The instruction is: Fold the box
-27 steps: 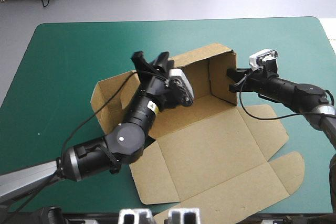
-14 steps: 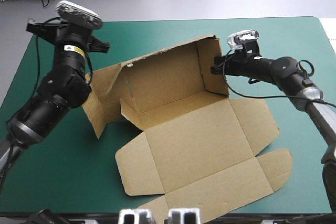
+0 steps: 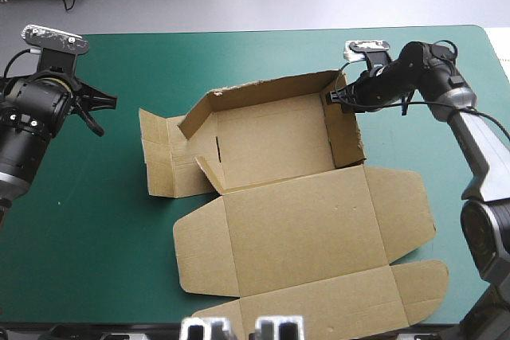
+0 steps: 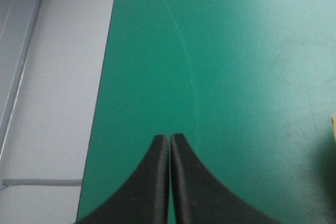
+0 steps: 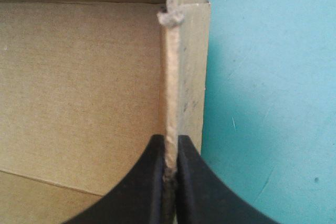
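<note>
Right tool pinches the box's frayed brown board wall; left tool is pressed together.

Left pincer out of box, drawn back to bench's left side. Box now well apart from it, off to one side. Box's left wall, raised earlier, now lies outward. Right pincer moved toward far edge, and box swung squarer with it.
</note>
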